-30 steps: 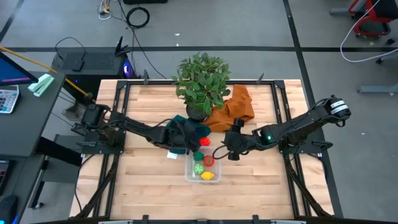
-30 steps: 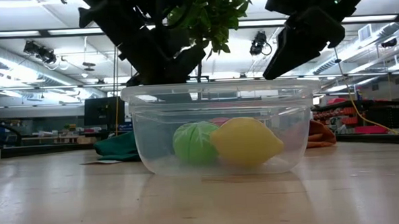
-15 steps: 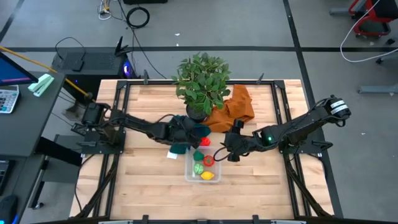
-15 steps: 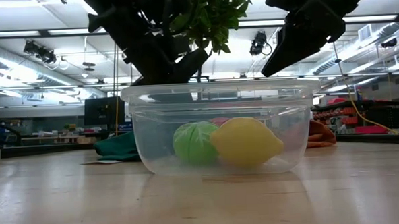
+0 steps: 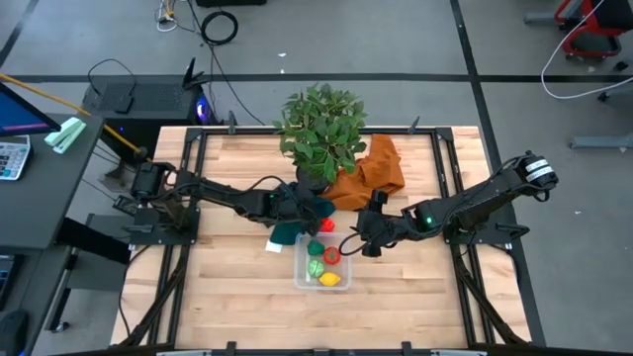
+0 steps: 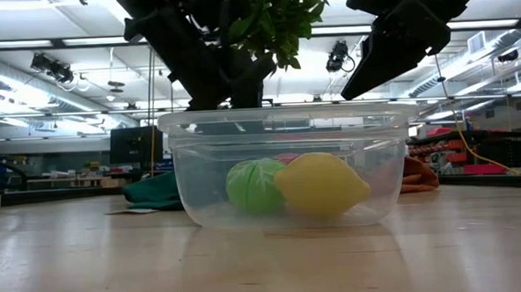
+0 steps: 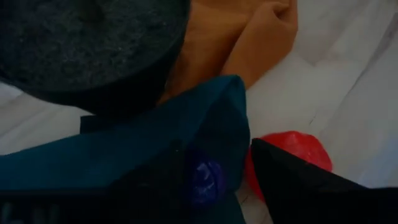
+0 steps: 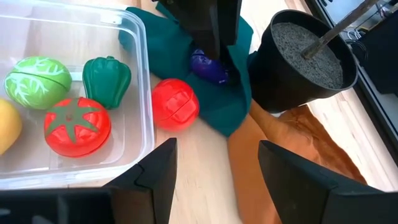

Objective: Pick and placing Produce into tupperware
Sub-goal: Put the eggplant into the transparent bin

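Note:
The clear tupperware (image 5: 301, 269) (image 8: 147, 93) (image 6: 286, 120) sits on the table near its middle. It holds a yellow lemon (image 6: 322, 184), a green cabbage (image 8: 37, 81), a green pepper (image 8: 106, 77) and a tomato (image 8: 78, 127). A red piece (image 8: 175, 104) (image 7: 291, 149) lies just outside its far wall, beside the green cloth (image 8: 231, 93). A small purple piece (image 8: 208, 67) (image 7: 203, 179) rests on that cloth. My left gripper (image 5: 302, 210) (image 7: 211, 186) is open and low over the cloth, with one finger on each side of the purple piece. My right gripper (image 5: 362, 240) (image 8: 217, 180) hovers open to the right of the tupperware. My left gripper comes at the purple piece (image 7: 203, 179) slanting down from the table's left, one finger (image 7: 298, 180) on each side of it. Whether the fingers touch it cannot be told. The piece lies on the green cloth.
A potted plant (image 5: 318, 133) in a black pot (image 8: 305, 62) stands just beyond the cloth. An orange cloth (image 5: 374, 173) lies to the pot's right. Bare wood lies toward the near edge and both sides (image 5: 227, 287).
My left gripper has opened wider and turned a little, nearly in place. My right gripper has stayed put. The produce in the tupperware has stayed put.

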